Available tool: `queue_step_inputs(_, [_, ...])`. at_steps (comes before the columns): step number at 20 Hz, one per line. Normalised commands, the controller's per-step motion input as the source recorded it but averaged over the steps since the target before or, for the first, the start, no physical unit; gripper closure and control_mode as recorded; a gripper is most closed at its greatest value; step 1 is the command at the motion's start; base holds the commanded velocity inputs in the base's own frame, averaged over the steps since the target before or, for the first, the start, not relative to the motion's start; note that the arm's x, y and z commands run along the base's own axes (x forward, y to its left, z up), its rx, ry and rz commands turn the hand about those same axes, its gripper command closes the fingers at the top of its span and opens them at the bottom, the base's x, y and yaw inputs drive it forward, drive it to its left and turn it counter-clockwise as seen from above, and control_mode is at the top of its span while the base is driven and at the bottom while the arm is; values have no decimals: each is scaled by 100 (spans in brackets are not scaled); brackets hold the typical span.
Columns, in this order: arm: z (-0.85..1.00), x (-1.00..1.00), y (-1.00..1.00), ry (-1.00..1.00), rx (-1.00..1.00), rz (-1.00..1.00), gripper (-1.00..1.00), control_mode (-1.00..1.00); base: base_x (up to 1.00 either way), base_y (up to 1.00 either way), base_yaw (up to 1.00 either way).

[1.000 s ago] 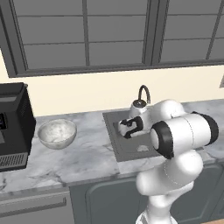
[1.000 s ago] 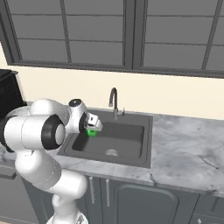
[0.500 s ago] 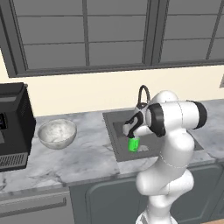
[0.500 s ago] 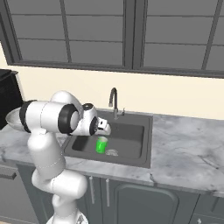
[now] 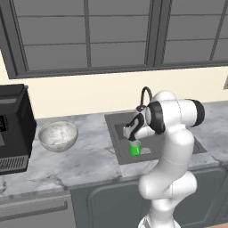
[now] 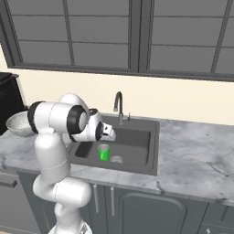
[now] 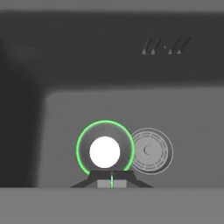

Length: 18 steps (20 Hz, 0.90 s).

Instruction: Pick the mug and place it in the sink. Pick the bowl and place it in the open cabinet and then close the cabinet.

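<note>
The small green mug [image 5: 135, 148] stands upright on the floor of the dark sink [image 5: 187, 143], free of the fingers. In the hand view I look straight down into the mug [image 7: 105, 151], with the round drain [image 7: 149, 151] right beside it. My gripper [image 5: 132, 136] hangs just above the mug with its jaws shut and nothing between them. From the right, the gripper [image 6: 111, 135] sits over the mug [image 6: 104, 152] inside the sink [image 6: 137, 141]. The speckled bowl [image 5: 58, 135] rests on the counter left of the sink. The cabinet is below the counter.
A black coffee machine [image 5: 12, 127] stands at the counter's far left. The curved faucet [image 6: 119, 107] rises behind the sink. Marble counter [image 6: 196, 151] stretches to the right of the basin. Dark panelled fronts [image 5: 89, 35] run along the wall above.
A second ago the gripper carried the mug over the sink's left side. It has since let the mug go onto the sink floor, closed its jaws, and stayed just above it.
</note>
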Motion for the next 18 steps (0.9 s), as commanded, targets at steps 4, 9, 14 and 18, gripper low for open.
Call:
queue_step_inputs(4, [0,1,6,0,0,0,100,-100,0,0,0])
queue_step_inputs(9, [9,-14,18,0,-5,-1,-100,-100,0,0,0])
queue_step_inputs(14, [47,-27,30,-5,-16,0,-100,-100,0,0,0])
queue_step_inputs(18, [54,-55,41,-1,10,0,-100,-100,0,0,0])
